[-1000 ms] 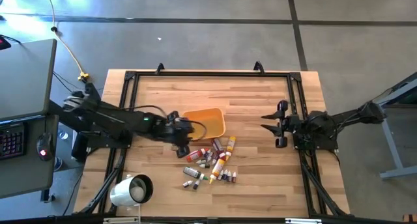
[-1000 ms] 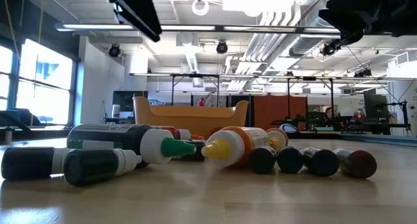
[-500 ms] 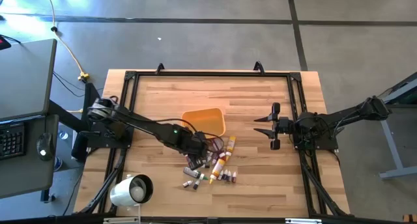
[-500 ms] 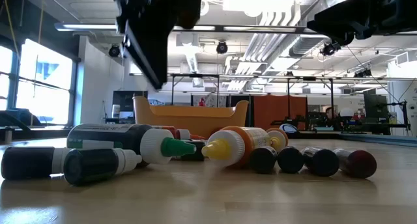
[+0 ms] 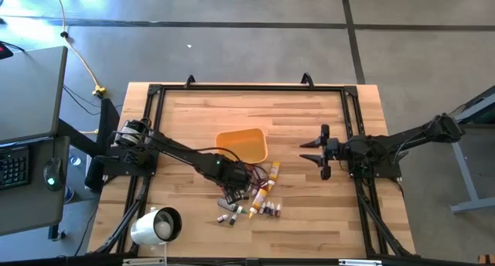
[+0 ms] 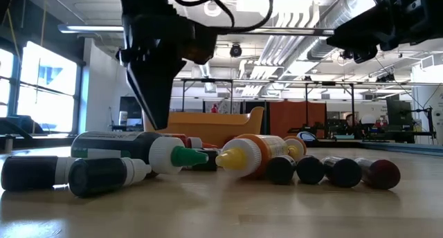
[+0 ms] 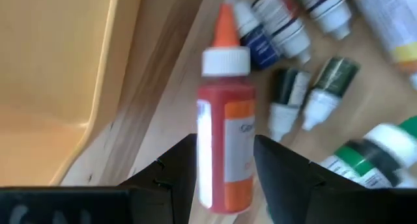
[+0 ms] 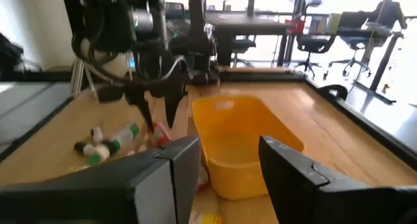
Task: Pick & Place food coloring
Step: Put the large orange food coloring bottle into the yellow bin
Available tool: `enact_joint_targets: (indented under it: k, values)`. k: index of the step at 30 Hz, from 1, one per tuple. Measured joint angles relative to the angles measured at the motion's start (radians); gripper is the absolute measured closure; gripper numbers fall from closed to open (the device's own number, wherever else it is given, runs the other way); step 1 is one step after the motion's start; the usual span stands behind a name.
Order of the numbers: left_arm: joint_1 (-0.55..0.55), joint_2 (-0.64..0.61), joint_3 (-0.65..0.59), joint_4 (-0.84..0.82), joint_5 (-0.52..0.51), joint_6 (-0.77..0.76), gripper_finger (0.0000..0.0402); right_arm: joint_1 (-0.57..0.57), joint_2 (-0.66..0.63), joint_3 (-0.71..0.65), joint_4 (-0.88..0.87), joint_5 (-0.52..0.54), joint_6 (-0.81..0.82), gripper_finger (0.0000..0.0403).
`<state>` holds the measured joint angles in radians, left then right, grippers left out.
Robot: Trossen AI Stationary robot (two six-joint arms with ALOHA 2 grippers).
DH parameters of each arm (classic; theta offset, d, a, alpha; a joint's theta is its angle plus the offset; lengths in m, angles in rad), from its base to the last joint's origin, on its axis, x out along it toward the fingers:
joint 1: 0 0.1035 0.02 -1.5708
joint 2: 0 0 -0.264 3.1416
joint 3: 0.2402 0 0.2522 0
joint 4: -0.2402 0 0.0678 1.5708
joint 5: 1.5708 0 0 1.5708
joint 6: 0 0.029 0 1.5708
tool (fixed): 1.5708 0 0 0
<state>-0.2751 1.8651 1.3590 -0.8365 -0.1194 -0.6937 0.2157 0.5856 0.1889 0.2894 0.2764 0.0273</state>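
Note:
The food coloring (image 5: 254,195) is a heap of small bottles and tubes lying on their sides on the wood, just near-side of the orange tray (image 5: 232,136). In the low view the bottles (image 6: 208,160) lie in a row before the tray (image 6: 201,122). My left gripper (image 5: 237,178) is low over the heap's left part, open, pointing down. In its wrist view its fingers (image 7: 225,164) stand on either side of a red bottle (image 7: 225,120) with a white collar and orange tip, lying beside the tray's wall (image 7: 98,87). My right gripper (image 5: 314,151) waits open to the tray's right. My left gripper's fingers (image 7: 176,172) come from above and stand close on both sides of the red bottle's body (image 7: 225,159), lying along it. The bottle lies flat on the table. Whether the fingers touch it, I cannot tell.
A white cylinder (image 5: 158,226) lies at the table's near left corner. Black frame rails (image 5: 155,127) run along the table's left, far and right sides. Bare wood shows between the tray and my right gripper (image 8: 228,165) and along the far edge.
My left gripper has moved from the tray's left side toward the right and near edge, over the heap, and has come down low among the bottles. My right gripper has shifted slightly toward the table's left.

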Motion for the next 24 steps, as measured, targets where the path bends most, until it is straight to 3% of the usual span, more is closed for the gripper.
enact_joint_targets:
  k: [10,24]
  values:
    - [0.0,0.078,0.006,0.044,-0.001,0.008,0.0252,0.001,0.035,0.0,0.008,-0.002,0.045,0.0252]
    - [0.0,0.084,0.004,0.067,-0.005,0.027,0.0252,0.001,0.043,0.0,0.008,-0.002,0.044,0.0252]
